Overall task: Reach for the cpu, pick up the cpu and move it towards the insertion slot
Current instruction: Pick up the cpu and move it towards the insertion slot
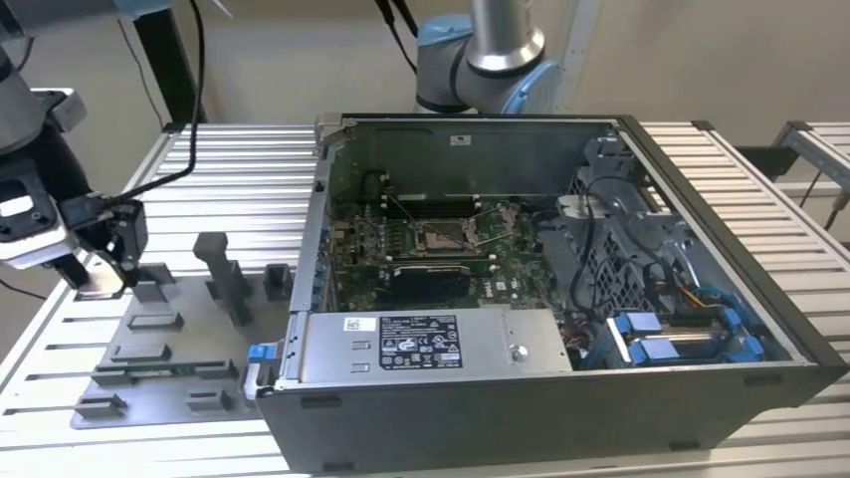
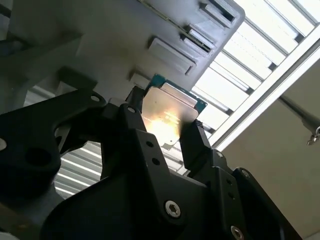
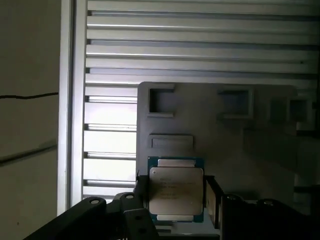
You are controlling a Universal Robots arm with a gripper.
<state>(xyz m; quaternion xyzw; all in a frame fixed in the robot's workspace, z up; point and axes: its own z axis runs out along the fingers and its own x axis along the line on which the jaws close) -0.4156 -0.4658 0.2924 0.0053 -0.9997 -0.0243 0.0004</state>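
The claw [image 3: 177, 196] pinches the cpu [image 3: 176, 186] by its sides over the grey fixture plate [image 3: 250, 150]. The plate lies near an edge of the slatted metal tabletop [image 1: 239, 179], with a beige wall [image 1: 293, 60] beyond.

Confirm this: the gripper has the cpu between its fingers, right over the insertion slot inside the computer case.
Wrong place. The gripper has the cpu between its fingers, but over the grey fixture plate outside the computer case, at the exterior view's left, well apart from the insertion slot; the exterior view shows it.
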